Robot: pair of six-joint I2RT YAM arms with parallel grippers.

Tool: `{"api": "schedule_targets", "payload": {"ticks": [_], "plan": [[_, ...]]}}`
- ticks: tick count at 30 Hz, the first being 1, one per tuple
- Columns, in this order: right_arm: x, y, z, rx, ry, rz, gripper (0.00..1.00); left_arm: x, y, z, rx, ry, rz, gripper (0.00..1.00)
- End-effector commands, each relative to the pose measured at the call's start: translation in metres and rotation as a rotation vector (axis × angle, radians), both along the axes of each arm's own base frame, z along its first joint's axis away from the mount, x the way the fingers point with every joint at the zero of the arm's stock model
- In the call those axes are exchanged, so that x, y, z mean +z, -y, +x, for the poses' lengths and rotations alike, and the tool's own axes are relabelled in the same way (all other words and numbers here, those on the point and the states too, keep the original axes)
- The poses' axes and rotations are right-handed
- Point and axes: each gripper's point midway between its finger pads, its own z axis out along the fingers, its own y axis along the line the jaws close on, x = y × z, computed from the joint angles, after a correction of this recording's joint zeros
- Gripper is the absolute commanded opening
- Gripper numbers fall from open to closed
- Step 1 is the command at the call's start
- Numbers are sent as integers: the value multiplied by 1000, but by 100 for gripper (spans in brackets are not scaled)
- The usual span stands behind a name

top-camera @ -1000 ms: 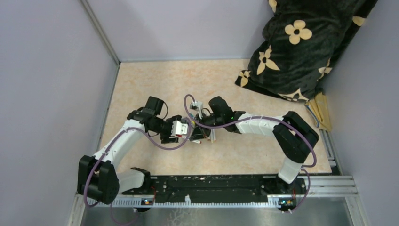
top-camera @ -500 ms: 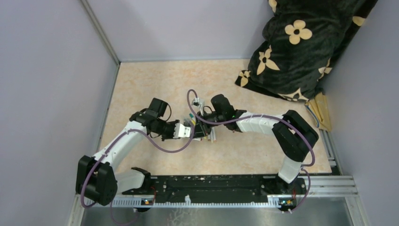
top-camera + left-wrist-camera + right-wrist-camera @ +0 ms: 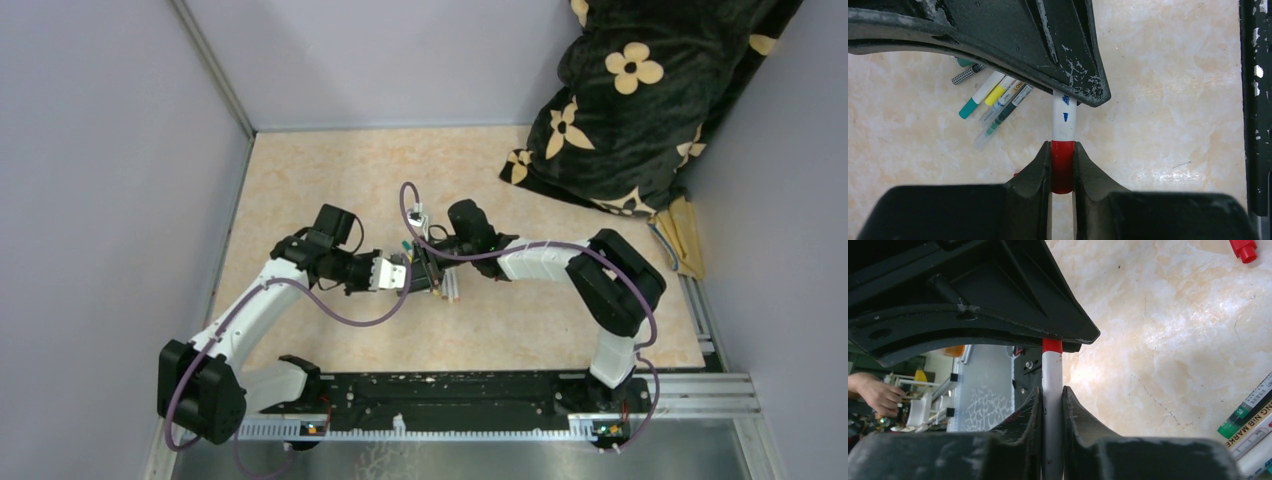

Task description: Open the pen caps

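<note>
Over the middle of the table my two grippers meet tip to tip. A white pen [image 3: 1065, 117] runs between them, level with the table. My left gripper [image 3: 1063, 147] [image 3: 404, 275] is shut on the pen's red cap [image 3: 1063, 170], which is still seated on the barrel. My right gripper [image 3: 1052, 390] [image 3: 430, 268] is shut on the white barrel [image 3: 1052, 372]; the red cap [image 3: 1052, 346] shows just past its fingertips. Several other pens [image 3: 993, 102] lie in a loose pile on the table beyond the grippers, with teal, yellow and green ends.
A loose red cap [image 3: 1243, 249] lies apart on the table. More marker pens [image 3: 1253, 425] lie at the right gripper's side. A black flowered blanket [image 3: 640, 100] fills the back right corner. Grey walls close the left and back, and a black rail [image 3: 450, 395] runs along the near edge.
My left gripper has gone from open to shut on the red cap. The right arm has shifted slightly left, still holding the pen.
</note>
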Motion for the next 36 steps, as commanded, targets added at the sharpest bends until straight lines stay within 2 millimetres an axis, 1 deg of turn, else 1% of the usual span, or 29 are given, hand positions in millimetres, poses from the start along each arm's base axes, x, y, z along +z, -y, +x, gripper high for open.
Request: {"api": "schedule_targets", "payload": {"ticks": [1,2,5,7,9,11,15,19,23,24,26,27,29,31,34,36], "plan": [[17,-3,-4,40,6,48,2,9,0,5,-16,48,6,0],[18,-2,-3,33,7,46,0,8,-1,7,-14,56,13,0],[22,5,-1,6,11,41,0,5,-9,16,6,95,66,0],[23,12,-3,-5,5,27,0,4,-15,23,34,111,98,0],[22,20,-6,-10,5,5,0,-2,-22,28,35,136,149,0],[19,28,-11,-17,11,-25,0,-9,-29,35,50,157,194,0],[10,46,-21,-38,4,-85,0,-15,-36,43,82,152,226,0],[6,64,-27,-79,14,-123,0,-15,-45,54,125,142,229,0],[8,77,-24,-133,44,-153,0,-11,-56,66,173,135,224,0],[9,80,-19,-160,61,-162,0,-9,-57,69,185,130,212,0],[11,88,-3,-262,109,-202,0,-7,-55,70,209,107,177,0],[9,95,10,-336,138,-238,0,-7,-52,68,223,87,157,0],[6,118,46,-559,228,-352,0,-9,-46,66,264,38,108,0],[7,146,72,-747,284,-429,0,-17,-40,63,295,-20,72,0],[5,178,96,-928,297,-481,0,-33,-35,55,327,-109,45,0],[-3,196,106,-1006,300,-527,0,-43,-34,52,345,-138,38,0]]}}
